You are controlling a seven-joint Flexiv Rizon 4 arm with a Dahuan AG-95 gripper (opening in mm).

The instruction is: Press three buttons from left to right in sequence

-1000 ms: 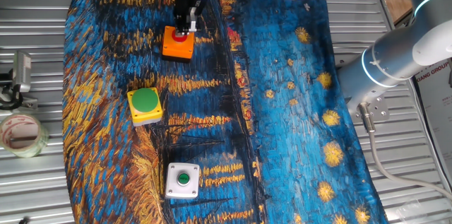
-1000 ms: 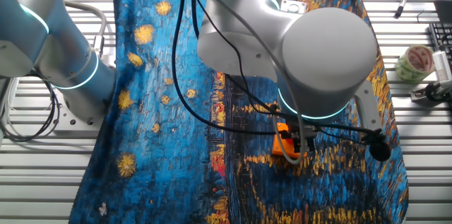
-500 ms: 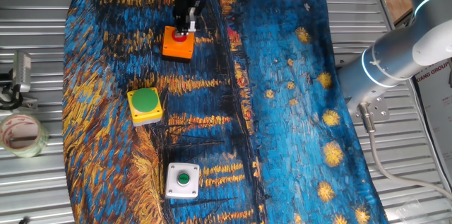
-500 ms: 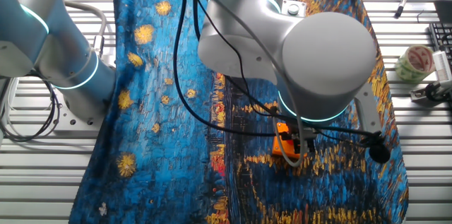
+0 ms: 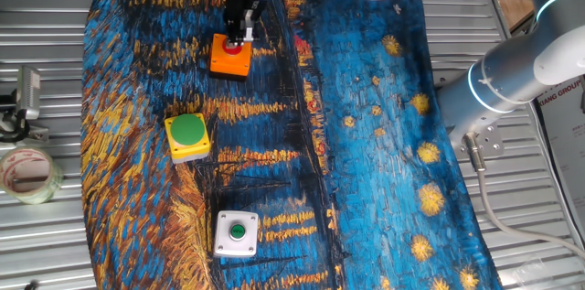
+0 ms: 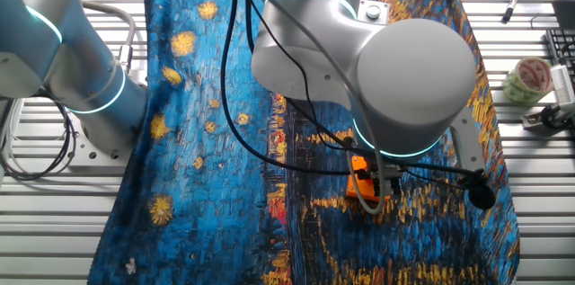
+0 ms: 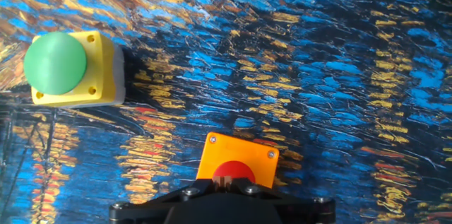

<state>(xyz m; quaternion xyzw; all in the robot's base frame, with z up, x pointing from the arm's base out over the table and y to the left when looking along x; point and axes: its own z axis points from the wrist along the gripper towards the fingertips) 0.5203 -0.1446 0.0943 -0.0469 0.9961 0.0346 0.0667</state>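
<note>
Orange box [image 5: 229, 58] with round red button [image 7: 234, 172] is sitting at the cloth's [image 5: 366, 144] far end, square, four corner screws. Gripper [image 5: 240, 37] is hovering right over the button; finger gap can't be told. Painted starry cloth is looking textured.

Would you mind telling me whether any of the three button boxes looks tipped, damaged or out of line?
Nothing stands out. The orange box, yellow box and white box all sit flat and intact on the painted cloth, in a loose row. The pincer is at the orange box's red button.
</note>
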